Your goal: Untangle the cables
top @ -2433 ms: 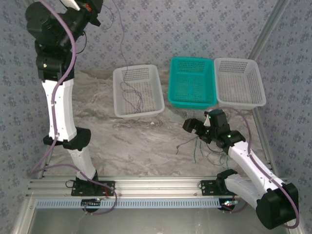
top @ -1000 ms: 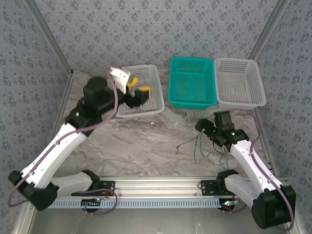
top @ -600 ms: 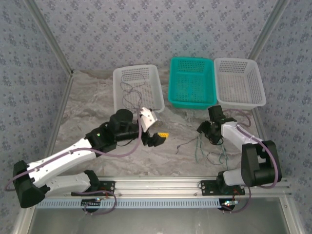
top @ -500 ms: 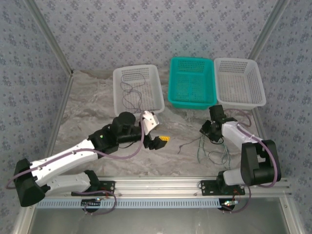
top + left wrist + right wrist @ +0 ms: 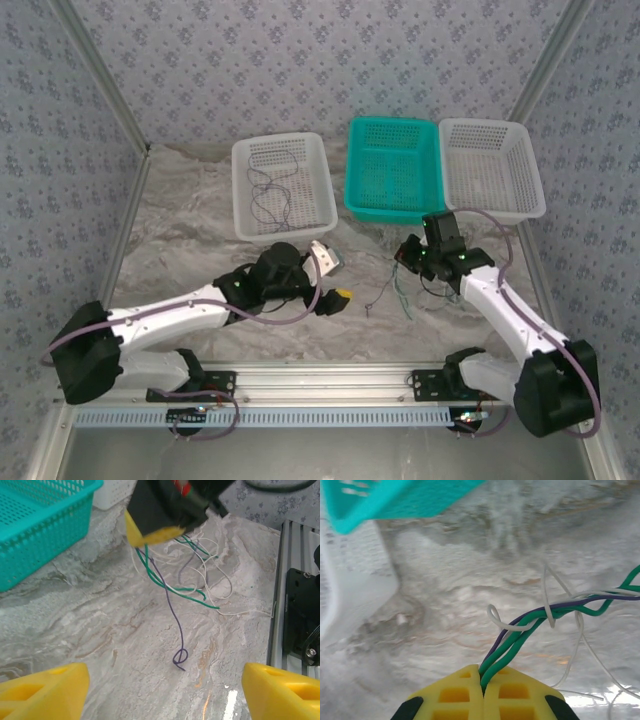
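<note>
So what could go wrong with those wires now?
The right jaws are shut on green cables and a purple cable at once, so pulling might drag the whole bunch. A whitish cable loops round the green ones and could cinch into a knot. The left jaws stand open close by and might grab several strands too.

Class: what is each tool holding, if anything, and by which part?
Right tool: shut on the cables, pinching green and purple strands where they bunch together; the rest trails below. Left tool: open, holding nothing.
</note>
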You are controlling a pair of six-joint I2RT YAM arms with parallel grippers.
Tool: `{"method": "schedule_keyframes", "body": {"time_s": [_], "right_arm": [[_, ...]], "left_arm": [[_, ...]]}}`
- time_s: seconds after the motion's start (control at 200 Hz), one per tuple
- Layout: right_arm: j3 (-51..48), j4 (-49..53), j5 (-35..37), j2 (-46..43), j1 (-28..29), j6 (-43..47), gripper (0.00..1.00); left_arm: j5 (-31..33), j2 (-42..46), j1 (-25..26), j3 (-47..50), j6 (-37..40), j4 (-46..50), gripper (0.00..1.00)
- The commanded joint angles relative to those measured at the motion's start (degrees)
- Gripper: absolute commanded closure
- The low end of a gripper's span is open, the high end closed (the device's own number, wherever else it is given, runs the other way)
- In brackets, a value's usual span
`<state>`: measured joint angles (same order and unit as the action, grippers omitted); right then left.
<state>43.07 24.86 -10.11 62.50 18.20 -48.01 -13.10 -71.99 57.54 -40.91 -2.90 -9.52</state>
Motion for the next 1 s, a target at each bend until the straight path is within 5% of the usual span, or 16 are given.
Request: {"method": "schedule_keyframes", "body": {"time_s": [0.0,0.26,0.435,0.54,0.77,0.825,0.879,0.994], "right_arm": [[2.6,2.2,3.0,-3.0,2.9,-4.6,1.00],[4.0,3.4,5.4,-4.4,6.9,-7.2,1.00],[5.2,3.6,4.8,-5.3,7.2,-7.5,1.00],[6.2,4.2,4.0,-5.7,7.3,-7.7,1.00],[6.9,4.4,3.6,-6.4,7.7,-9.2,1.00],[6.9,4.6,3.6,-6.6,7.8,-9.3,1.00],[6.8,5.0,4.0,-6.7,7.8,-9.1,1.00],[5.6,7.3,8.5,-6.9,7.7,-6.4,0.96]], "left_arm": [[-3.2,-3.7,0.3,0.1,-1.1,-10.0,0.20],[-12.8,-18.1,0.4,-5.4,-4.7,-20.4,0.20],[-7.6,-24.8,0.4,-5.5,-4.1,-25.5,0.23],[-5.3,-27.2,0.4,-5.2,-2.9,-28.9,0.37],[-6.9,-32.9,0.4,-7.2,-6.3,-36.3,0.54],[-5.7,-33.2,0.4,-7.3,-6.7,-37.2,0.70],[-4.2,-32.5,0.4,-6.8,-7.2,-37.4,1.00],[-1.1,-26.5,0.4,-4.0,-9.5,-36.8,1.00]]}}
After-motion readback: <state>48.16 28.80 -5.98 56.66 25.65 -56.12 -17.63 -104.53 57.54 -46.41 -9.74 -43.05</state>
